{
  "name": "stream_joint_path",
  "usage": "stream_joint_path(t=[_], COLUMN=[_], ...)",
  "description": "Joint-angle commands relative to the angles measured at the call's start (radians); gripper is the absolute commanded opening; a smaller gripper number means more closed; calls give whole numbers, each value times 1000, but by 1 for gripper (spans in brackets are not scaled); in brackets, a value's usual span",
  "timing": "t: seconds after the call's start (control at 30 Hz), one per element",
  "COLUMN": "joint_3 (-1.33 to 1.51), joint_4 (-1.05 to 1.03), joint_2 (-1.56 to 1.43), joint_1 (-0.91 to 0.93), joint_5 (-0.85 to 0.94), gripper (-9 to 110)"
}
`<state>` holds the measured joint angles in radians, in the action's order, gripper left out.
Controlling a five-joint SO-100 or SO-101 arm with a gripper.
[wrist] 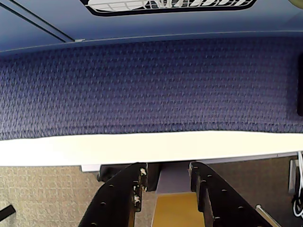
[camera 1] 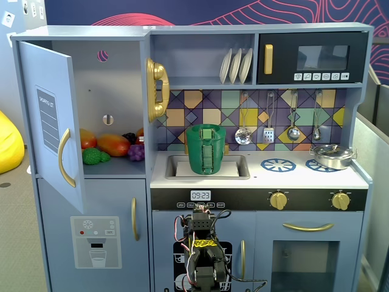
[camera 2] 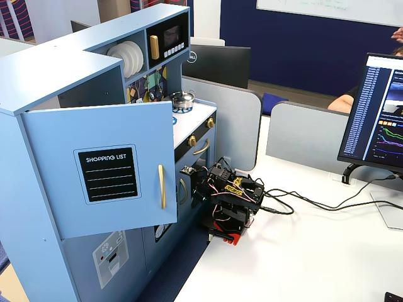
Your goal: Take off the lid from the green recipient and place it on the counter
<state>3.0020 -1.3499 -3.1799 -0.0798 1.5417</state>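
Dark green, the recipient [camera 1: 206, 149] stood upright in the sink of the toy kitchen's counter [camera 1: 261, 176], high above and well apart from the end effector [wrist: 165, 189]. Its lid [camera 1: 206, 127] appeared to sit on top of it, though the fixed view left that hard to judge. The arm [camera 1: 203, 252] was folded low in front of the cabinet, beside it on the white table [camera 2: 302, 251]. In the wrist view the end effector's two black fingers [wrist: 124, 194] were parted with nothing between them, pointing toward blue carpet.
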Motion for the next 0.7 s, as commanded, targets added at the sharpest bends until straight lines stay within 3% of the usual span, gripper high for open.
stream_joint_path(t=[0.0,0.4,0.67], joint_3=[-3,-5,-107], joint_4=[-183,-173,176], joint_2=[0,0,3], joint_1=[138,137,193], joint_5=[9,35,21], gripper=[0,0,11])
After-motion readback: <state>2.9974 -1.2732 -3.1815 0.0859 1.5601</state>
